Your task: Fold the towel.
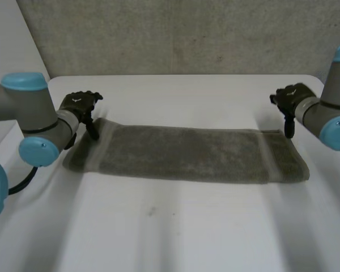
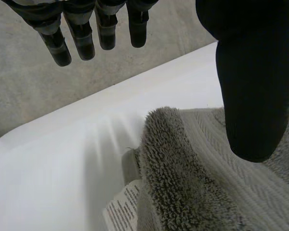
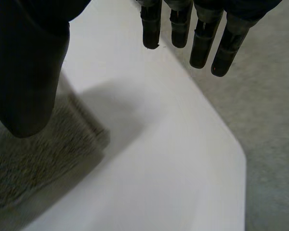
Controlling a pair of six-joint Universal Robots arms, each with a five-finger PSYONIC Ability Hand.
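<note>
A grey towel (image 1: 187, 154) lies flat in a long strip across the white table (image 1: 175, 226). My left hand (image 1: 79, 105) hovers at the towel's far left corner, open, fingers straight and thumb pointing down above the cloth. In the left wrist view the fingers (image 2: 82, 41) stand apart from the thumb (image 2: 253, 86), which hangs over the towel's fluffy corner (image 2: 168, 159); a white label (image 2: 123, 211) sticks out beneath. My right hand (image 1: 292, 99) hovers open at the far right corner. In its wrist view the thumb (image 3: 29, 82) is over the towel's corner (image 3: 43, 159), the fingers (image 3: 202, 38) beyond the table's edge.
A grey concrete wall (image 1: 181, 34) rises behind the table. The table's rounded far right corner (image 3: 231, 154) lies close past the right hand, with grey floor (image 3: 274, 120) beyond. Bare table surface stretches in front of the towel.
</note>
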